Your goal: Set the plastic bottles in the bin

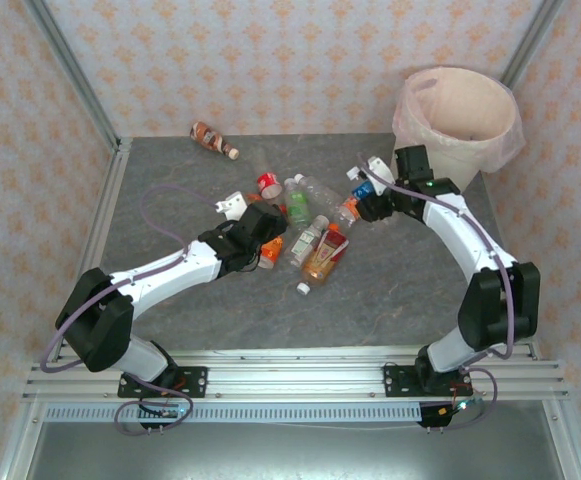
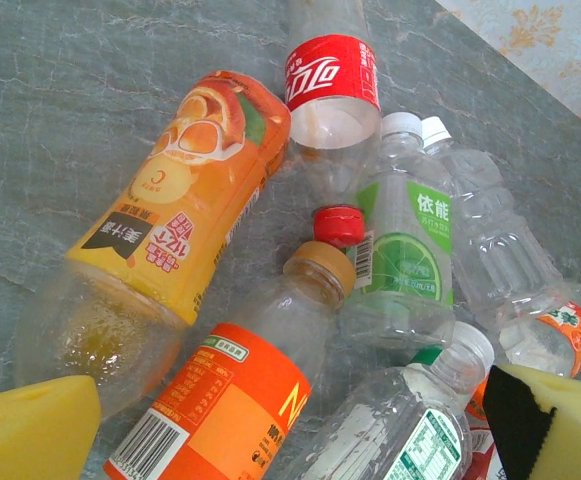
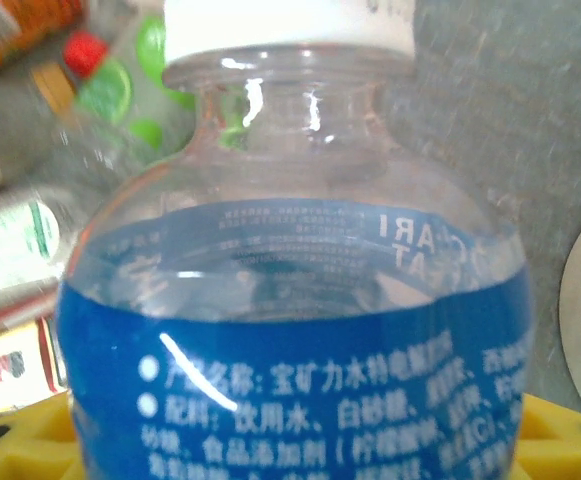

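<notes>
Enclosure: patterned wallpaper panels on an aluminium frame, around a grey stone-look worktop [image 1: 410,290].

Left arm: stretched low and forward from its base, elbow out to the left, wrist turned in toward the heap. Here the left claw [image 1: 270,240] stands apart at full spread, its yellow foam pads [image 2: 30,430] empty.
- Between the pads and just ahead of them: clear plastic bottle with orange label and tan cap [image 2: 240,400].
- Further ahead, to the left: orange-juice bottle with yellow-orange label [image 2: 185,200].
- Ahead and to the right: red-labelled clear bottle [image 2: 330,85] and green lime-labelled clear bottle [image 2: 405,245], crowded together.

Judged: the jaws are wide because no single bottle in this heap is yet singled out.

A brown plastic bottle [image 1: 213,139] lies well beyond this claw, apart from the rest.

Right arm: arched high, forearm reaching in over the worktop, wrist tipped down. The right claw [image 1: 368,192] is clamped on a clear bottle with blue label and white cap [image 3: 300,380]. The pads sit on both flanks and the cap points away from the claw.

Judged: it is gripped at the wide body for a secure carry.

The round cream-white bin with pale pink liner [image 1: 465,150] stands near this claw, on the side away from the heap.
</notes>
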